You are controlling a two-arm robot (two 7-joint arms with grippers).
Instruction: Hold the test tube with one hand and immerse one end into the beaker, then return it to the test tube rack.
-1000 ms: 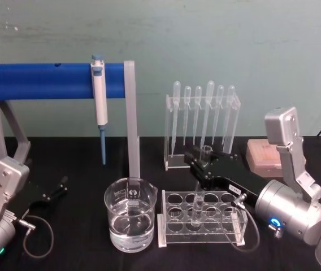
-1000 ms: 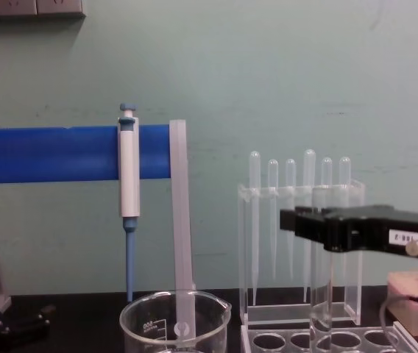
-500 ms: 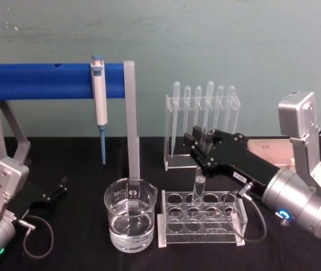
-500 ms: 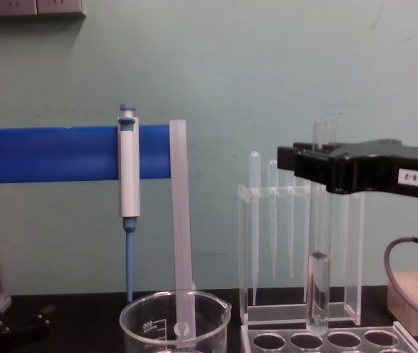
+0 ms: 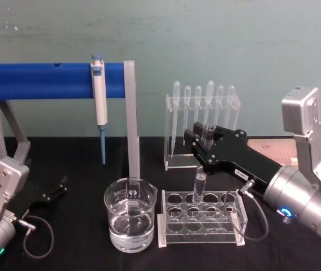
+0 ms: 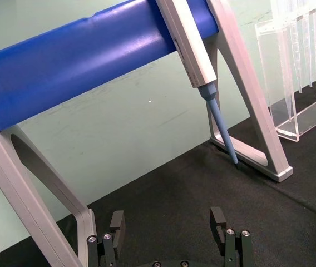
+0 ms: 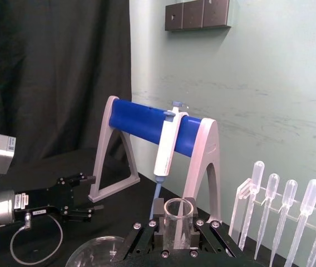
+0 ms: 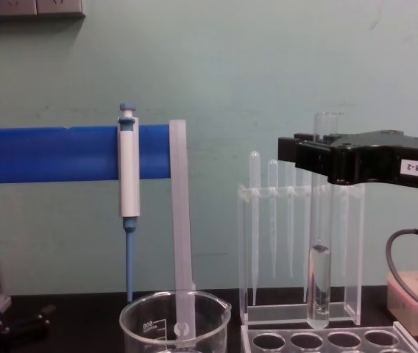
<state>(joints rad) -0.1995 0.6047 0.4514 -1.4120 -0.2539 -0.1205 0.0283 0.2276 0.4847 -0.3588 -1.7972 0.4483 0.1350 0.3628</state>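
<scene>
My right gripper (image 5: 207, 137) is shut on the test tube (image 5: 199, 184) near its open rim. The tube hangs upright with a little liquid in its round bottom, just above the back row of the clear rack (image 5: 203, 219). The chest view has the tube (image 8: 318, 285) below the black gripper (image 8: 319, 156), its tip a little above the rack (image 8: 327, 340). From the right wrist, the tube's rim (image 7: 178, 214) sits between the fingers. The beaker (image 5: 130, 218) holds water and stands left of the rack. My left gripper (image 5: 59, 189) rests open at the table's left.
A blue bar stand (image 5: 53, 81) carries a white-and-blue pipettor (image 5: 99, 93) behind the beaker. A clear holder of plastic pipettes (image 5: 203, 121) stands behind the rack. A tan box (image 5: 273, 149) lies at the back right. A cable loops beside the rack's right end.
The right gripper has lifted the test tube up out of its rack hole; its bottom now hangs above the rack. The left arm has not moved.
</scene>
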